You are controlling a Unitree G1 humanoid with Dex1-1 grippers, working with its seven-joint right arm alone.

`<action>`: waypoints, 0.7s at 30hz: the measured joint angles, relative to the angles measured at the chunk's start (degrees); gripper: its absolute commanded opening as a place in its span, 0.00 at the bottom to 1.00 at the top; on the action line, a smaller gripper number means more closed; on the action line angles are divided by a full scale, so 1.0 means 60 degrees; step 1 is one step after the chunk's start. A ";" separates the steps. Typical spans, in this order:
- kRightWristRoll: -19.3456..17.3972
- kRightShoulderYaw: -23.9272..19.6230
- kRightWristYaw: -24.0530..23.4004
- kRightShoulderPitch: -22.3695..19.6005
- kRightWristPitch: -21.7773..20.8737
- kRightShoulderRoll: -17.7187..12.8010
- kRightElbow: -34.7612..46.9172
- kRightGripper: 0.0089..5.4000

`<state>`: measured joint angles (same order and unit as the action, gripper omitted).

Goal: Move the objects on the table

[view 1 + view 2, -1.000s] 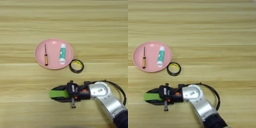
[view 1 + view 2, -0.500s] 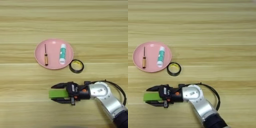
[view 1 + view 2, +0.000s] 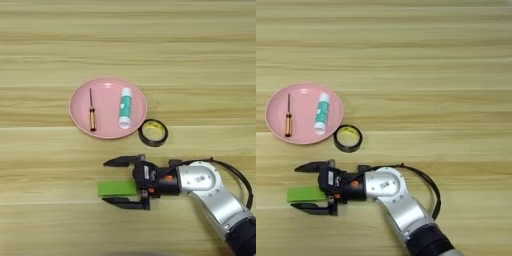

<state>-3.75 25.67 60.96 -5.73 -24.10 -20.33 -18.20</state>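
Note:
A flat bright green block (image 3: 116, 188) lies on the wooden table (image 3: 200, 60) near the front. My right gripper (image 3: 105, 181) comes in from the right and points left, open. Its two black fingers straddle the block, one behind it and one in front, with a clear gap at the far finger. In the right eye view the same block (image 3: 306, 194) sits between the spread fingers of the gripper (image 3: 296, 187).
A pink plate (image 3: 76, 107) stands behind the block and holds a small screwdriver (image 3: 91, 110) and a white tube with a green label (image 3: 125, 108). A black tape roll (image 3: 152, 132) lies just right of the plate, close behind the gripper's wrist.
The fingers have spread apart from the green block, the far finger moving away most. The block stays where it was on the table.

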 measured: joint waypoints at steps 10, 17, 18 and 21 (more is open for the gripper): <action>-0.0184 0.0000 -0.0028 -0.0032 -0.0039 0.0024 -0.0130 0.96; -0.0351 0.0001 -0.0003 -0.0023 -0.0038 0.0027 -0.0218 1.00; -0.0372 0.0002 0.0003 -0.0023 -0.0038 0.0028 -0.0233 1.00; -0.0428 0.0001 0.0029 -0.0022 -0.0039 0.0038 -0.0275 1.00</action>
<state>-6.32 25.68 61.14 -5.86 -24.33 -20.10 -19.85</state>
